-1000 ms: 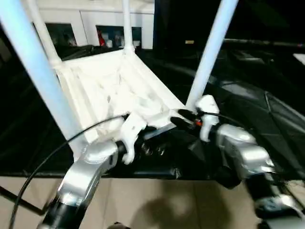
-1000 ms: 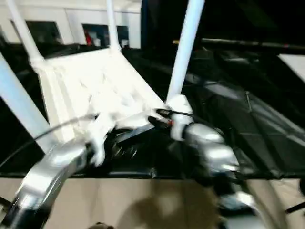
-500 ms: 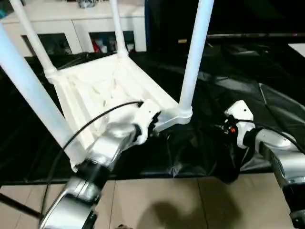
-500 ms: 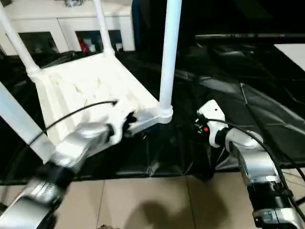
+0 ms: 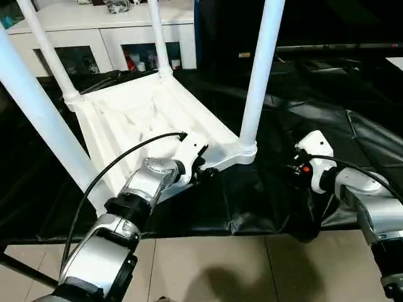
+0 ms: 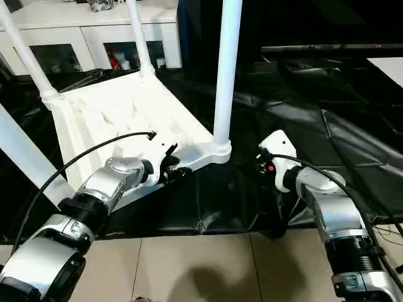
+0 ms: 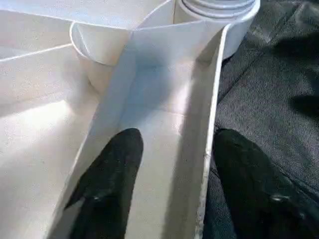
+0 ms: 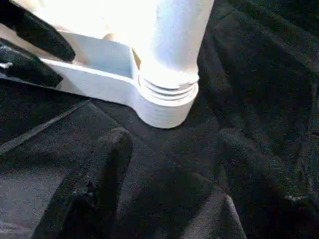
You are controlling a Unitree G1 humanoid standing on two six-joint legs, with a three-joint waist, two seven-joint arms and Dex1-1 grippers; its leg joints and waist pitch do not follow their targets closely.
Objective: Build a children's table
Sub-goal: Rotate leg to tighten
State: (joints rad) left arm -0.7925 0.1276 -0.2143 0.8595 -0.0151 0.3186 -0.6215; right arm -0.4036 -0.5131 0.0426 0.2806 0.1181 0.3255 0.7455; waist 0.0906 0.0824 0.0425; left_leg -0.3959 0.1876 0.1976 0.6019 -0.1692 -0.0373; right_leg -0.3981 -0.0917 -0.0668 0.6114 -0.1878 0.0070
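The white tabletop [image 5: 138, 116] lies upside down on black cloth, ribbed underside up. All of its white legs stand in the corner sockets, among them the near right leg [image 5: 258, 69] and the near left leg [image 5: 38, 113]. My left gripper [image 7: 177, 137] is closing on the tabletop's near side rail, one finger [image 7: 107, 174] inside the rail and the other outside it, just short of the near right socket [image 8: 167, 97]. My right gripper [image 8: 174, 139] is open over the cloth, a short way to the right of that socket, with nothing between its fingers.
A white cabinet with glass doors [image 5: 113, 31] stands behind the table. The black cloth [image 5: 283, 207] ends at a front edge, with tan floor tiles [image 5: 208, 264] below it. A black cable [image 5: 107, 173] loops from my left forearm.
The camera has shifted. My right gripper has drawn back to the right, away from the near right corner socket. My left gripper has moved down onto the near rail.
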